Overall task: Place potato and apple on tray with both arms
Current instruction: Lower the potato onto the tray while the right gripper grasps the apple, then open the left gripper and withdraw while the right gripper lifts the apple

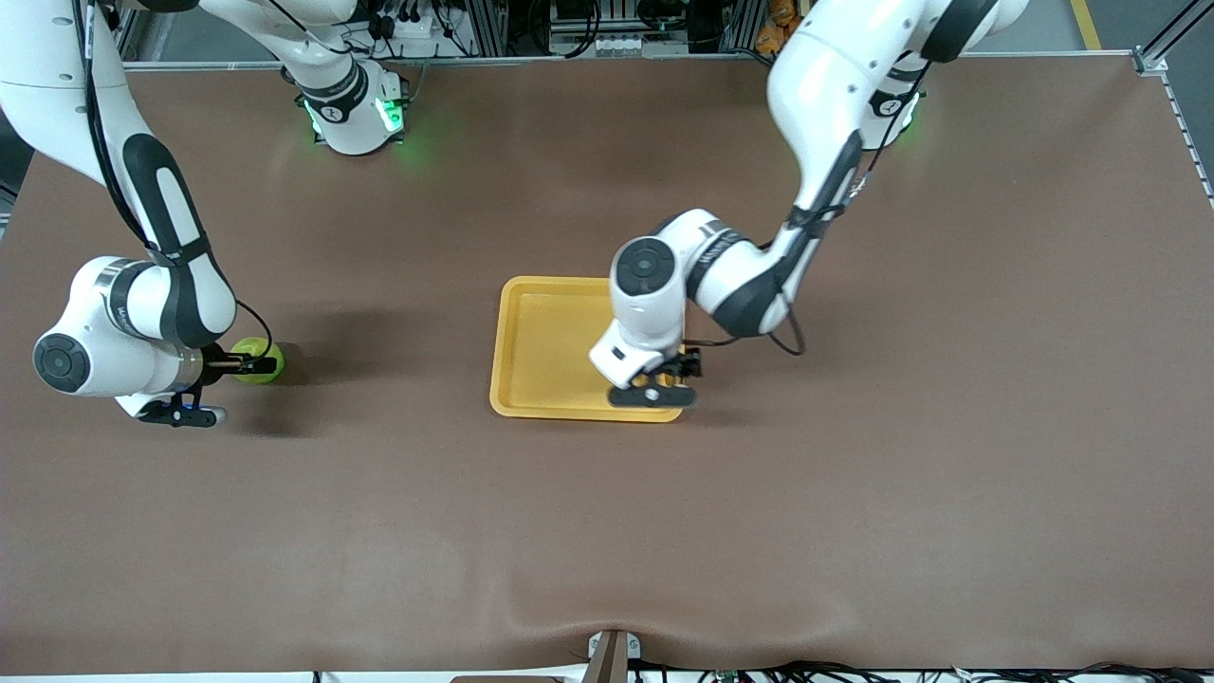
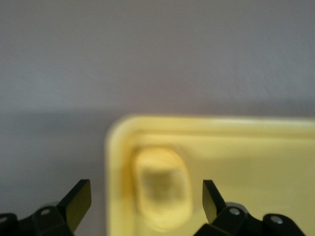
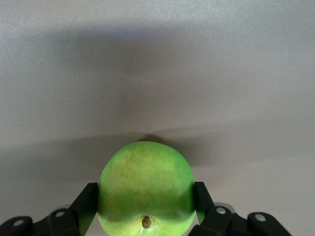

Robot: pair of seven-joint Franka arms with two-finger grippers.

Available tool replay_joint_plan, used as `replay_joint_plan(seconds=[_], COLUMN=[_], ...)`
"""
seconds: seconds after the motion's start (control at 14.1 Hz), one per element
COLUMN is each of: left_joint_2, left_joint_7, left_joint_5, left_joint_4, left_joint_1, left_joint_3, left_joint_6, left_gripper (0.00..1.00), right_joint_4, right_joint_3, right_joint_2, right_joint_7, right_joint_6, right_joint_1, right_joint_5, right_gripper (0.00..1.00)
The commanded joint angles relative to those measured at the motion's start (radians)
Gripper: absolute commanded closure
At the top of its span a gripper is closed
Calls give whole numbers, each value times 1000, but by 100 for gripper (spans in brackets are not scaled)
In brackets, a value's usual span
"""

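The yellow-orange tray (image 1: 545, 351) lies mid-table. The potato (image 2: 162, 189) lies in a corner of the tray (image 2: 256, 157); in the front view my left hand hides it. My left gripper (image 1: 659, 387) hangs low over that corner, the one nearer the front camera and toward the left arm's end. It is open (image 2: 145, 191), with a finger on each side of the potato and a gap to both. The green apple (image 1: 264, 361) is toward the right arm's end of the table. My right gripper (image 1: 247, 364) is shut on the apple (image 3: 145, 184), its fingers (image 3: 88, 199) pressed on both sides.
Brown table cloth all round. The green-lit arm bases (image 1: 356, 114) stand along the table's edge farthest from the front camera. A small bracket (image 1: 612, 655) sits at the table's near edge.
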Motion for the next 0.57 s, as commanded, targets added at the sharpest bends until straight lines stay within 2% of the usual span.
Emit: replay_joint_plan(seconds=[0.0,0.36,0.5], left_joint_2=[-91,-170,-193], left_joint_7=[39,194,233], left_joint_5=[14,9,8], left_joint_4=[-24,-23,-23], left_joint_1=[131,265,301], left_joint_3=[-11,-12,-14], left_joint_6=[-34,-126,-169], left_gripper=[0,0,0], right_joint_4=[21,93,116], right_joint_3=[11,15,17], right_joint_2=[-17,-21,-33], right_joint_7=[-10,32,94], right_joint_6=[-7,-111,-175], right_joint_1=[-8,3,38], right_joint_5=[-14,0,1], right_gripper=[95,95,96])
